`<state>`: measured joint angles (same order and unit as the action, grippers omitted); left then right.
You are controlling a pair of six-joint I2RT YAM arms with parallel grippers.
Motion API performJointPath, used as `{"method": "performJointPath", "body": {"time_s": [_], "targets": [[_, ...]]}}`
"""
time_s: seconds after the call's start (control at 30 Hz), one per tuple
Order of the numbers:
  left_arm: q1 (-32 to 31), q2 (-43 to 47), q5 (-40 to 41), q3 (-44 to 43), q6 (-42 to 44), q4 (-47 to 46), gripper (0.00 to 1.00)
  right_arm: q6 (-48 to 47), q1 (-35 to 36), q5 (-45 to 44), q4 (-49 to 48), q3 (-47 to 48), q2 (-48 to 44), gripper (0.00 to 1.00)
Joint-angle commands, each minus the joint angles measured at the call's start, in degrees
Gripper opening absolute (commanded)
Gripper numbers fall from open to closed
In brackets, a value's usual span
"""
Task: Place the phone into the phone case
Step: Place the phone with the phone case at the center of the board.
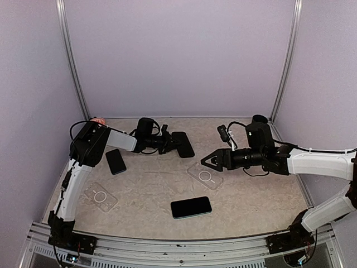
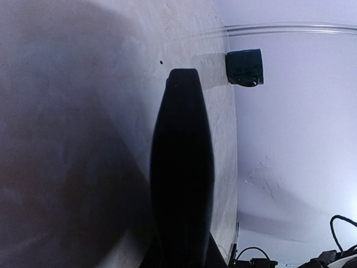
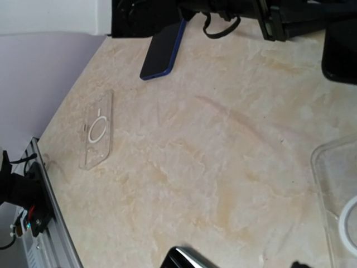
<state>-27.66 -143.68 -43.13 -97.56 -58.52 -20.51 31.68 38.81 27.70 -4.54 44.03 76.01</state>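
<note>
**Phone in hand, case unheld**

Just past the near rail (image 1: 167, 245), a teal-edged phone (image 1: 191, 207) is lying flat on the desk (image 1: 150, 184), untouched. Further back, the left pincer (image 1: 172, 143) is closed tight on one end of a dark phone (image 1: 184, 145), which I take to be the one for this job. It is sitting low at the back of the desk. The right pincer (image 1: 207, 162) is standing spread wide with nothing in it, hovering at the near corner of a clear case (image 1: 206, 178). That case is close to the dark phone.

Trouble looks likely in two ways. Gripped only by its end, the phone could be pivoting or slipping once it is pressed down. The case is loose on a smooth top, so it could be skidding away unless it is pinned first.

From the left wrist the phone is showing only edge-on, and the fingers on it are not visible. The right wrist view is cutting the case off at the frame edge. Its rim is hard to make out, and I cannot tell which face is up. A second clear case (image 1: 101, 196) and a small phone (image 1: 115, 161) are lying on the left.
</note>
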Motion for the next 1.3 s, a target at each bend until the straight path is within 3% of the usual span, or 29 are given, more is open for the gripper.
{"method": "performJointPath", "body": {"time_s": [0.0, 0.1, 0.4, 0.57, 0.8, 1.1, 1.27], "targets": [[0.2, 0.3, 2.6, 1.4, -6.6, -10.6, 0.02, 1.9, -0.4, -0.7, -2.8, -1.4, 0.2, 0.85], [-0.2, 0.8, 5.7, 2.3, -8.7, -12.8, 0.03, 2.9, -0.3, -1.2, -3.7, -1.9, 0.2, 0.86], [-0.9, -0.6, 11.4, 3.3, -13.5, -15.1, 0.18, 4.9, -0.3, -3.4, -4.1, -3.8, -1.2, 0.86], [-1.2, -2.1, 11.4, 2.9, -15.1, -16.2, 0.34, 5.0, -0.3, -3.8, -4.1, -4.5, -2.0, 0.86], [-1.8, -2.1, 12.1, 4.4, -16.2, -17.5, 0.48, 5.1, -0.3, -4.1, -4.0, -4.7, -2.4, 0.86], [-3.9, -0.4, 15.4, 8.9, -17.8, -20.0, 0.52, 5.5, -0.4, -3.9, -4.5, -4.4, -1.4, 0.86], [-5.0, 3.0, 17.6, 15.1, -17.8, -22.4, 0.67, 4.6, -0.3, -5.6, -2.6, -4.3, -1.9, 0.86]]}}
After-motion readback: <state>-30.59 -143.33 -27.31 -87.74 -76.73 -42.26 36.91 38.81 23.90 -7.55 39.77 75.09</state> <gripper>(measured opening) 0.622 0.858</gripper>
